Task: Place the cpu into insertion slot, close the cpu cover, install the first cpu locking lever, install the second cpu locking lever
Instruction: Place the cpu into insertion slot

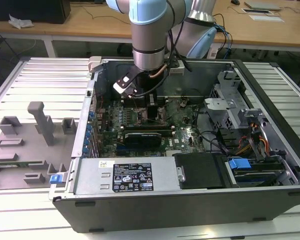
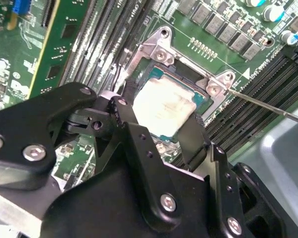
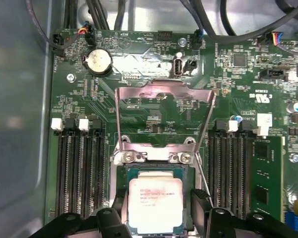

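**Desk:** What are we looking at?

**Photographer:** An open case (image 1: 190, 215), with the arm's gripper (image 1: 152, 111) reaching down to the board (image 3: 79, 94). In both wrist views the cpu (image 2: 164, 106) (image 3: 155, 203) lies in the slot (image 2: 186, 74), silvery top up, and it looks level.

**Desk:** Gripping, or let go?

**Photographer:** Open around the cpu, by the look of it. The jaws stand one at each side edge of the chip, set a little wider than the chip itself. (One gap sits in shadow, so that is a judgement.)

**Desk:** And the cover?

**Photographer:** In the first wrist view the cover (image 3: 165, 91) stands raised on its hinge, clear of the slot, with board showing through its cut-out. In the second wrist view a thin lever (image 2: 268, 106) juts free just beside the slot, unlatched.

**Desk:** What could go wrong from here?

**Photographer:** The main risk is a skewed chip. If one jaw drags as the gripper moves, it could tip the cpu or slide it off its seat, and the slot's contacts could be bent. A chip riding high would also foul the cover. There is little room: the black gripper is far bigger than the cpu, and it works close to the lever and the memory slots (image 3: 79, 173). A sideways drift could snag either.
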`<state>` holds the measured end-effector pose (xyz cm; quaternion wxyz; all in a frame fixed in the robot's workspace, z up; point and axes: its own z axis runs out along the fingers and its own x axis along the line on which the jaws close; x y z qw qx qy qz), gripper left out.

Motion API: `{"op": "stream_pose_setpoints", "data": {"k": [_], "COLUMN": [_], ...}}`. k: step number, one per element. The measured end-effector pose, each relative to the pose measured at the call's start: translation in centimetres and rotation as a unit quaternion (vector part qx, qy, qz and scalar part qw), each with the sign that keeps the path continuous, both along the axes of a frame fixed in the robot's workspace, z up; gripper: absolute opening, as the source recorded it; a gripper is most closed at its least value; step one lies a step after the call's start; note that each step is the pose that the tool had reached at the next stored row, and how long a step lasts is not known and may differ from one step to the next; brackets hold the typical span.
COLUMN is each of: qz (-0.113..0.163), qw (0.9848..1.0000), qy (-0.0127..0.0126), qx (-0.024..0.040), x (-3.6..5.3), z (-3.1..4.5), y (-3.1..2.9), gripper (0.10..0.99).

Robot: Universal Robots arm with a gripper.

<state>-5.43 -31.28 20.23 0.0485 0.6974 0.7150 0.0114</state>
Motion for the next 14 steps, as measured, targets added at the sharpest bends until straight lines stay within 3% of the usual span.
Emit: {"op": "stream_pose_setpoints", "data": {"k": [3, 6, 11, 14], "qz": [0.0, 0.0, 0.0, 0.0], "qw": [1.0, 1.0, 1.0, 1.0], "qy": [0.0001, 0.0, 0.0, 0.0], "qx": [-0.0033, -0.0038, -0.004, -0.004], "x": [0.0, 0.0, 0.0, 0.0], "z": [0.33, 1.41, 1.44, 1.44], "y": [0.13, 0.23, 0.24, 0.23], "gripper": [0.616, 0.616, 0.604, 0.412]}}
